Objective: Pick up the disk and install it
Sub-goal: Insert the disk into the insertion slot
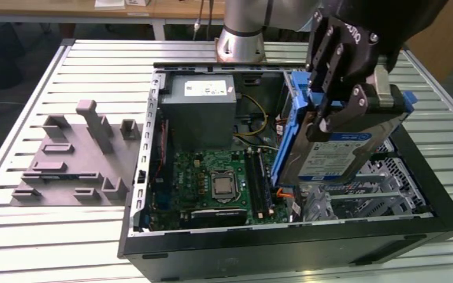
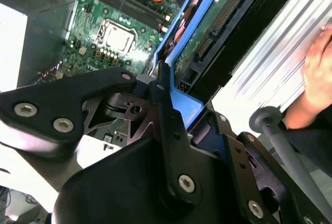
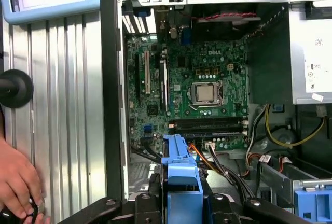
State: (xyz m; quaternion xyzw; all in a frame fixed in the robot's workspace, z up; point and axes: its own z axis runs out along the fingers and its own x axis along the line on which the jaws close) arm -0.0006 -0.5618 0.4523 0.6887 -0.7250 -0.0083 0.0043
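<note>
Over the open black computer case [image 1: 289,250], right of the exterior view's middle, the black jaws squeeze the top edge of the flat silver-grey disk in its blue plastic frame [image 1: 332,154]. It is probably heavy, stiff and breakable, so hold the frame.

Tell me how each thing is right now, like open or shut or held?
computer case: lying on its side, open.
disk: held up, tilted, above the computer case, not yet installed.
gripper: jaws shut on the disk.
processor: uncovered.
hand: over the slatted table, beside the computer case.
</note>
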